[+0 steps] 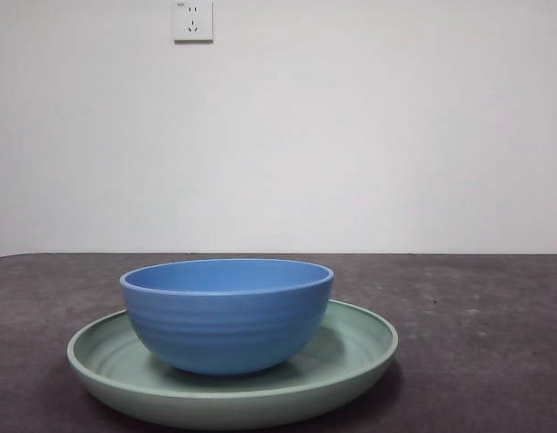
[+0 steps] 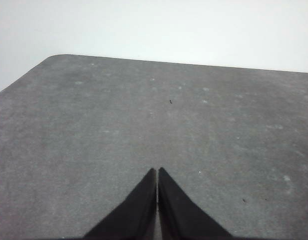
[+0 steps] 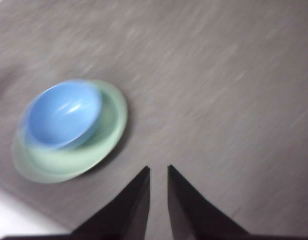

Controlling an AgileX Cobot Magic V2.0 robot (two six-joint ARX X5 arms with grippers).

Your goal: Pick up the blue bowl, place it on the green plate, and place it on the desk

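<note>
Matte plastic-looking ware fills the lower left of the front frame: the blue bowl [image 1: 227, 316], round and deep with faint horizontal ridges around its outside, sits upright inside the green plate [image 1: 350, 356], a wide, shallow, pale mint dish with a raised rim and soft concentric rings on its floor. The bowl rests a little left of the plate's middle, so more bare plate shows to its right. Both stand on the desk [image 1: 495, 316], a flat, dark grey-brown, faintly speckled surface that runs back to a plain white wall [image 1: 368, 135], where a white socket [image 1: 192, 20] sits at the top left of the frame. No arm appears in this view. The left gripper [image 2: 157, 172] hangs over bare desk with its two pointed black jaws pressed together, holding nothing; neither dish is in its view. The right gripper [image 3: 158, 169] hovers above the desk with a narrow gap between its tapered jaws, also empty. Its picture is motion-blurred, yet the bowl and plate show at middle left of the frame, well apart from the jaw tips and untouched.
</note>
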